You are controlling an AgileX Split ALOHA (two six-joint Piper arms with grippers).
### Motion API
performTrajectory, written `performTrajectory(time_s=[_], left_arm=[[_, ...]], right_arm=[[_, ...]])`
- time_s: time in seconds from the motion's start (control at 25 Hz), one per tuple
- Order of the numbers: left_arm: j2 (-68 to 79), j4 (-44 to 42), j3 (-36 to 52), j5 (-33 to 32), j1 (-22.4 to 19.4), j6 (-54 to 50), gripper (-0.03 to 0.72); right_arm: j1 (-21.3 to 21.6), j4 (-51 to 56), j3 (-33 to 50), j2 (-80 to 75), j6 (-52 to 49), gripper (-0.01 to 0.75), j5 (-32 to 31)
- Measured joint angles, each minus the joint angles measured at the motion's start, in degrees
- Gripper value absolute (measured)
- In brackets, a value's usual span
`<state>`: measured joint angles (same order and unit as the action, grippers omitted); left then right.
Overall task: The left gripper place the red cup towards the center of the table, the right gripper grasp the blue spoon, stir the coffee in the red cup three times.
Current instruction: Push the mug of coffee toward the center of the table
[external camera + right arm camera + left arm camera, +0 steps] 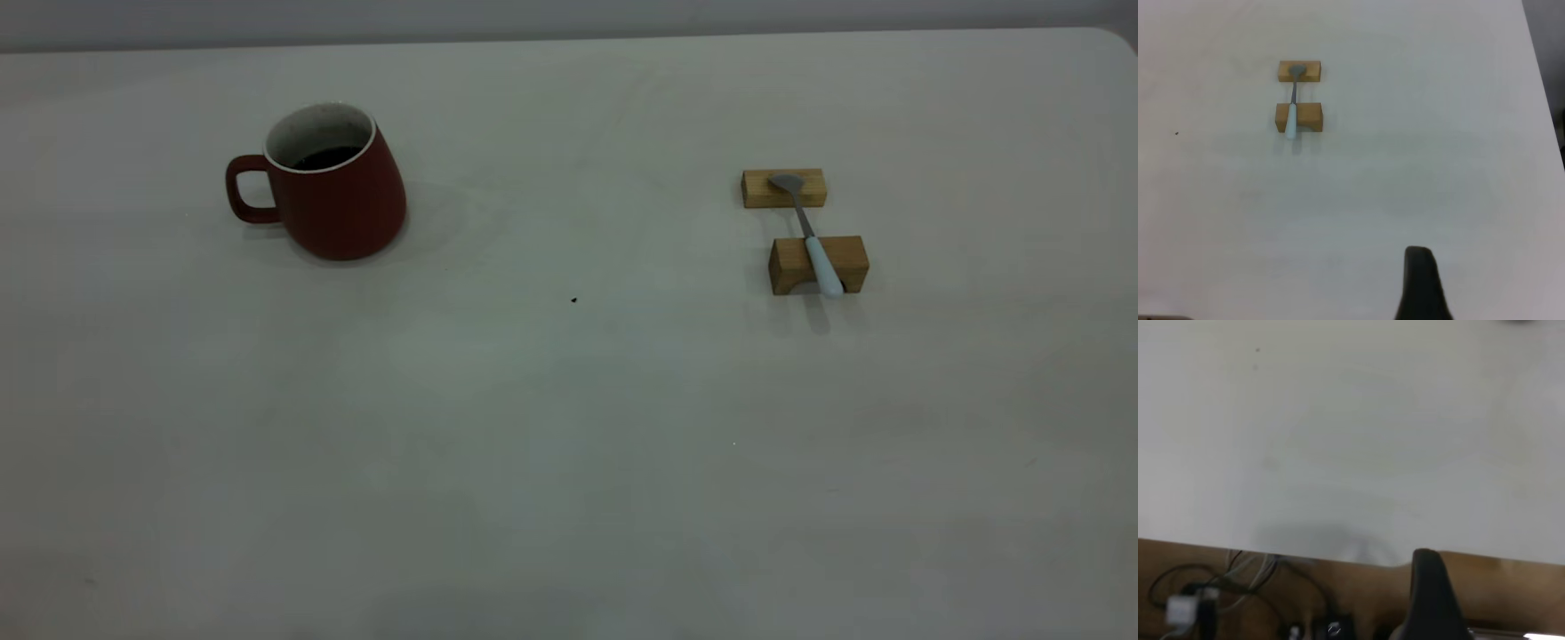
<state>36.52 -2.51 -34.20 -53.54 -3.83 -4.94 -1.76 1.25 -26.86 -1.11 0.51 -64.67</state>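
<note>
The red cup (pixel 333 209) stands upright at the far left of the table (pixel 551 444), handle pointing left, with dark coffee (pixel 327 158) inside. At the right, the blue spoon (pixel 822 267) lies across two wooden blocks, bowl on the far block and pale handle over the near one. It also shows far off in the right wrist view as the blue spoon (pixel 1291 123). Neither gripper appears in the exterior view. A dark part of my left gripper (pixel 1428 600) hangs over the table's near edge. A dark part of my right gripper (pixel 1418 283) is well short of the spoon.
The far wooden block (pixel 756 188) and the near arched block (pixel 787 264) carry the spoon. A small dark speck (pixel 573 300) lies mid-table. Cables (pixel 1238 587) hang below the table's edge in the left wrist view. The table's right edge (pixel 1541 73) runs well to the right of the spoon.
</note>
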Motion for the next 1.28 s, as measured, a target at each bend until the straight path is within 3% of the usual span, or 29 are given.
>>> performTrajectory(time_s=[0.2, 0.4, 0.68, 0.96, 1.28], left_arm=[[18.35, -3.64, -1.46, 14.58, 0.0, 0.0, 0.551], [39.03, -7.48, -10.86, 21.39, 0.0, 4.18, 0.551], [65.88, -4.43, -32.17, 20.93, 0.0, 21.71, 0.551], [86.93, 8.0, -53.03, 7.89, 0.0, 52.51, 0.551], [98.57, 12.79, -65.67, 5.59, 2.09, 75.63, 0.551]], right_arm=[[0.0, 0.0, 0.0, 0.0, 0.06, 0.58, 0.0], [0.0, 0.0, 0.0, 0.0, 0.06, 0.58, 0.0], [0.0, 0.0, 0.0, 0.0, 0.01, 0.58, 0.0], [0.0, 0.0, 0.0, 0.0, 0.01, 0.58, 0.0], [0.0, 0.0, 0.0, 0.0, 0.06, 0.58, 0.0]])
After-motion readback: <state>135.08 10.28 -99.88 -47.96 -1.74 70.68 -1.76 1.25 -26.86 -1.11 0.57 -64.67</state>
